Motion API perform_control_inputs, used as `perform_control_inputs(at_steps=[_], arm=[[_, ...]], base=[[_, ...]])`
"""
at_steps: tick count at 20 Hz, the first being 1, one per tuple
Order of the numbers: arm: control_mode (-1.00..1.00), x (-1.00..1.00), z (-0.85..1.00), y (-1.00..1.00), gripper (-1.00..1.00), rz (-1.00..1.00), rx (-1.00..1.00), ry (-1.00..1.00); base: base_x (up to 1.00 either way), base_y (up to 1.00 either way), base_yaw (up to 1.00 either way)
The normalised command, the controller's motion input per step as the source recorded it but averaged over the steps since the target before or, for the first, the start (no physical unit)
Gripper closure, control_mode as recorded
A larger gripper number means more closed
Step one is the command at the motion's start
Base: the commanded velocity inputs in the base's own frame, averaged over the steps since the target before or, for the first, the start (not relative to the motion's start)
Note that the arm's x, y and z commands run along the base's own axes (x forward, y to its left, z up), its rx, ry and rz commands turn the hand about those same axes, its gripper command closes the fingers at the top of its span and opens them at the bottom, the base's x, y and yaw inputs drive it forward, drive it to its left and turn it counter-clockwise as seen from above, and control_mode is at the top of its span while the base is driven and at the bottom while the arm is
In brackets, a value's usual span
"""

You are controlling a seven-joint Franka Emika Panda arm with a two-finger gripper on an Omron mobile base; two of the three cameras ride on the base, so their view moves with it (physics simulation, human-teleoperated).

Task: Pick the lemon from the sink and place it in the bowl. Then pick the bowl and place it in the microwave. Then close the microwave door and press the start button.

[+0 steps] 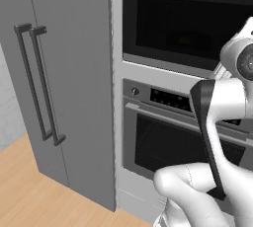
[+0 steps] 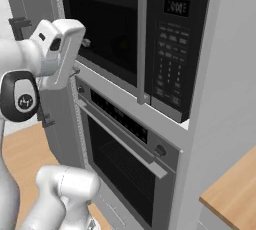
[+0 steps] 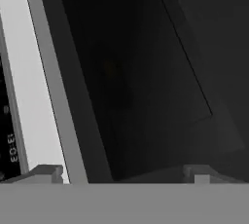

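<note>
The microwave (image 2: 125, 34) is built into the grey wall unit, and its black microwave door (image 1: 188, 18) stands shut, flush with the control strip (image 2: 172, 59). A grey vertical handle (image 2: 144, 39) runs beside that strip. My gripper (image 2: 81, 56) is open and empty, right in front of the door's left part. In the hand view, the gripper (image 3: 125, 174) points at the dark window, its fingertips (image 3: 46, 172) spread wide. A faint yellowish spot (image 3: 111, 69) glimmers behind the glass. The lemon and the bowl are hidden. The sink is out of view.
Directly below the microwave sits a larger oven (image 2: 125, 149) with a bar handle and a knob. A tall grey cabinet with two dark bar handles (image 1: 39, 83) stands to the left. Wooden floor (image 1: 29, 186) lies below, and a wooden counter corner (image 2: 235, 189) is at the right.
</note>
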Motion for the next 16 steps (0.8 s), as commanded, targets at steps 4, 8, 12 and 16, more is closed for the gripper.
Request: perform_control_inputs(at_steps=[4,8,12,16], arm=[[-1.00,-0.69,0.00,0.19,-1.00,-0.21,0.32,-0.10],[-1.00,-0.72,-0.09,0.13,1.00,-0.23,0.29,-0.31],[-1.00,-0.81,-0.03,-0.01,1.00,-0.18,0.35,-0.44],[-1.00,-0.79,0.00,-0.05,1.00,-0.05,0.32,-0.44]], base=[[0.00,0.00,0.00],[0.00,0.00,0.00],[0.00,0.00,0.00],[0.00,0.00,0.00]])
